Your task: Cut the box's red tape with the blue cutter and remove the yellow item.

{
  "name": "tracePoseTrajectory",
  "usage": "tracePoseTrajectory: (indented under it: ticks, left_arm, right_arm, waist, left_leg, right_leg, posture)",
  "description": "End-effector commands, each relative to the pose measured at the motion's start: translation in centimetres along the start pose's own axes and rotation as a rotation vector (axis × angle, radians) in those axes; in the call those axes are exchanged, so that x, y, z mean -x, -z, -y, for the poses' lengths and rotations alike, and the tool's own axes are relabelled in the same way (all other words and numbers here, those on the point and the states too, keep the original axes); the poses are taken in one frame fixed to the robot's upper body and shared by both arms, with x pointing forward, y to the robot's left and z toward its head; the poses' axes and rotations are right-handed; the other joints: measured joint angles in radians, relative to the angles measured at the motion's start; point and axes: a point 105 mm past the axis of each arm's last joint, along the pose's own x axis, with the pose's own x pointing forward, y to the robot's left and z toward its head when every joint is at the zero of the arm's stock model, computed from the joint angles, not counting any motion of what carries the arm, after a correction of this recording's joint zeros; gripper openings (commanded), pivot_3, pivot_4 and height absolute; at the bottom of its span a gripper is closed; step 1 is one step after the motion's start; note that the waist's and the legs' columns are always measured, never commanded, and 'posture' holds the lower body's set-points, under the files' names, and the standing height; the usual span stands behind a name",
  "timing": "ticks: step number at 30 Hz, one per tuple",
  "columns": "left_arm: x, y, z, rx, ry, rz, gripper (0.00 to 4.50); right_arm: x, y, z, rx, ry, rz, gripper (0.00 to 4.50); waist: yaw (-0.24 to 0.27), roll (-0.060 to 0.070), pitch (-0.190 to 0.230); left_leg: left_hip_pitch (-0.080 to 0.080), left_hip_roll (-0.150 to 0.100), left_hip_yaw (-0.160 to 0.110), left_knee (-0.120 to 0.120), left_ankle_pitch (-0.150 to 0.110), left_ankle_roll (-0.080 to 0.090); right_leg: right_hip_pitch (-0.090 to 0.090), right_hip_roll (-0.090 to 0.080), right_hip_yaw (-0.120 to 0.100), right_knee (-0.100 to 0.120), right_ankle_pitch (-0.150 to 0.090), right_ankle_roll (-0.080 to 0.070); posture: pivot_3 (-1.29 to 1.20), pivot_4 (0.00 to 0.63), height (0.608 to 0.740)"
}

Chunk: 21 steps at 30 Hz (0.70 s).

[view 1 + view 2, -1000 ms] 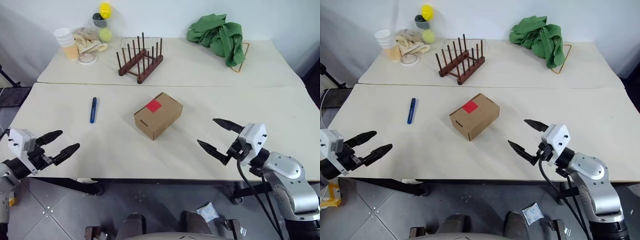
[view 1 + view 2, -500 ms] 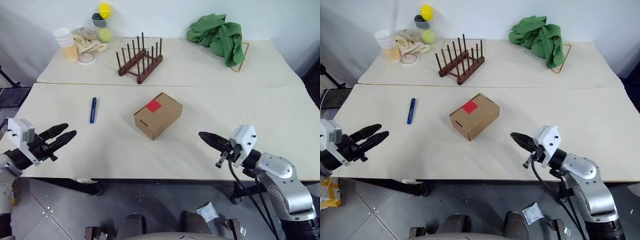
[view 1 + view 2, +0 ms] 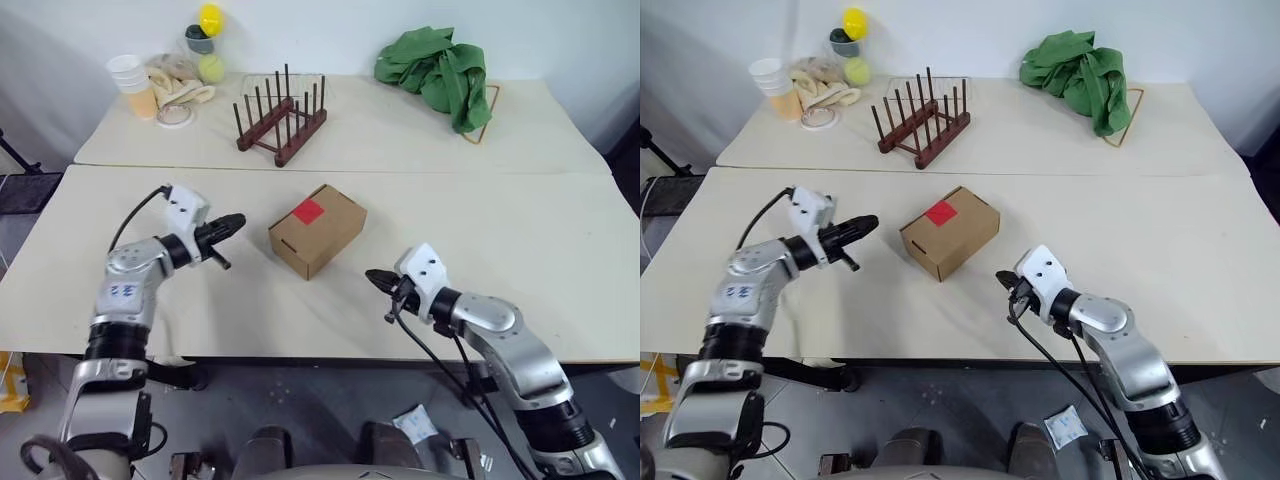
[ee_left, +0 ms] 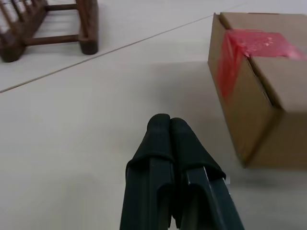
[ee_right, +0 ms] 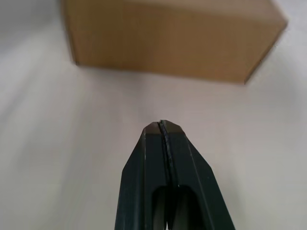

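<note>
The brown box (image 3: 322, 238) sits mid-table, with the red tape (image 3: 307, 211) square across its top seam. My left gripper (image 3: 236, 220) is shut and empty, held level just left of the box and pointing at it. In the left wrist view the fingers (image 4: 165, 125) are pressed together, with the box (image 4: 264, 100) and its red tape (image 4: 249, 40) close ahead. My right gripper (image 3: 370, 277) is shut and empty, low over the table to the front right of the box (image 5: 168, 38). The blue cutter is hidden behind my left hand. The yellow item is in view.
On the far table stand a wooden peg rack (image 3: 280, 120), a crumpled green cloth (image 3: 435, 65), stacked cups (image 3: 130, 80), a yellow ball (image 3: 210, 18), a tennis ball (image 3: 210, 68) and a tape roll (image 3: 173, 116).
Both grippers have gone from open to shut. My left arm swung in from the front left edge to beside the box, over where the cutter lay. My right gripper moved left toward the box.
</note>
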Motion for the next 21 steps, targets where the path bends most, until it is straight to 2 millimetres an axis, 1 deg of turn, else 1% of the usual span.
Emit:
tracePoseTrajectory:
  ticks: [1, 4, 6, 8, 11, 14, 18, 20, 21]
  left_arm:
    - [-1.6, -0.8, 1.5, -0.013, 0.071, 0.032, 0.05]
    - [-2.3, -1.0, 3.3, 0.013, 0.151, 0.056, 0.05]
    - [-2.5, -0.8, 4.7, 0.013, 0.217, 0.055, 0.05]
    - [-2.5, -0.4, 6.7, 0.016, 0.302, 0.059, 0.05]
    - [-2.4, -0.3, 8.8, 0.024, 0.368, 0.077, 0.05]
    - [-2.2, -0.1, 11.6, -0.02, 0.458, 0.083, 0.05]
    - [-2.2, -0.8, 13.6, -0.002, 0.504, 0.112, 0.05]
    - [-1.6, -1.4, 13.8, -0.034, 0.519, 0.135, 0.05]
    - [-1.3, -1.7, 13.7, -0.039, 0.519, 0.143, 0.05]
  right_arm:
    - [-0.8, -1.2, 0.4, 0.012, 0.021, 0.031, 0.0]
    - [-1.3, -1.3, 0.6, 0.033, 0.015, 0.027, 0.0]
    - [-1.6, -1.4, 1.1, 0.043, 0.02, 0.02, 0.0]
    - [-1.9, -1.6, 2.2, 0.053, 0.039, 0.011, 0.0]
    - [-2.1, -1.8, 3.9, 0.074, 0.057, -0.005, 0.0]
    - [-2.2, -2.1, 6.2, 0.121, 0.095, -0.027, 0.0]
    - [-2.0, -2.6, 9.0, 0.183, 0.186, -0.034, 0.0]
    - [-1.3, -3.3, 10.7, 0.213, 0.255, -0.011, 0.0]
    - [-1.1, -3.5, 11.1, 0.217, 0.272, -0.001, 0.0]
  waist:
    - [-0.004, 0.0, 0.0]
    - [-0.005, 0.0, 0.0]
    - [-0.005, 0.0, 0.0]
    - [-0.005, 0.0, 0.0]
    - [-0.005, 0.0, 0.0]
    - [-0.003, 0.0, 0.0]
    - [-0.003, 0.0, 0.0]
    - [-0.005, 0.0, 0.0]
    - [-0.005, 0.0, 0.0]
  left_leg:
    - [0.0, 0.0, 0.0, 0.0, 0.0, 0.0]
    - [0.0, 0.0, 0.0, 0.0, 0.0, 0.0]
    - [0.0, 0.0, 0.0, 0.0, 0.0, 0.0]
    - [0.0, 0.0, 0.0, 0.001, 0.0, 0.0]
    - [0.0, 0.0, 0.0, 0.001, 0.0, 0.0]
    - [-0.001, 0.0, 0.0, 0.002, 0.0, 0.0]
    - [-0.002, 0.0, 0.0, 0.003, 0.0, 0.0]
    - [-0.002, 0.001, 0.0, 0.003, 0.0, 0.0]
    - [-0.002, 0.001, 0.0, 0.002, 0.0, 0.0]
  right_leg:
    - [0.0, 0.0, 0.0, 0.0, 0.0, 0.0]
    - [0.0, 0.0, 0.0, 0.0, 0.0, 0.0]
    - [0.0, 0.0, 0.0, 0.0, 0.0, 0.0]
    - [0.0, 0.0, 0.0, 0.0, 0.0, 0.0]
    - [0.0, 0.0, 0.0, 0.0, 0.0, 0.0]
    - [0.0, 0.0, 0.0, 0.0, 0.0, 0.0]
    - [0.0, 0.0, 0.0, 0.0, 0.0, 0.0]
    - [0.0, 0.0, 0.0, -0.001, 0.0, 0.0]
    - [0.0, 0.0, 0.0, -0.001, 0.0, 0.0]
  posture:
    - [0.0, 0.15, 0.74]
    - [0.0, 0.15, 0.74]
    - [0.0, 0.15, 0.74]
    - [0.0, 0.15, 0.74]
    - [0.0, 0.15, 0.74]
    - [0.0, 0.15, 0.74]
    - [0.0, 0.15, 0.74]
    - [0.0, 0.15, 0.74]
    - [0.0, 0.15, 0.74]
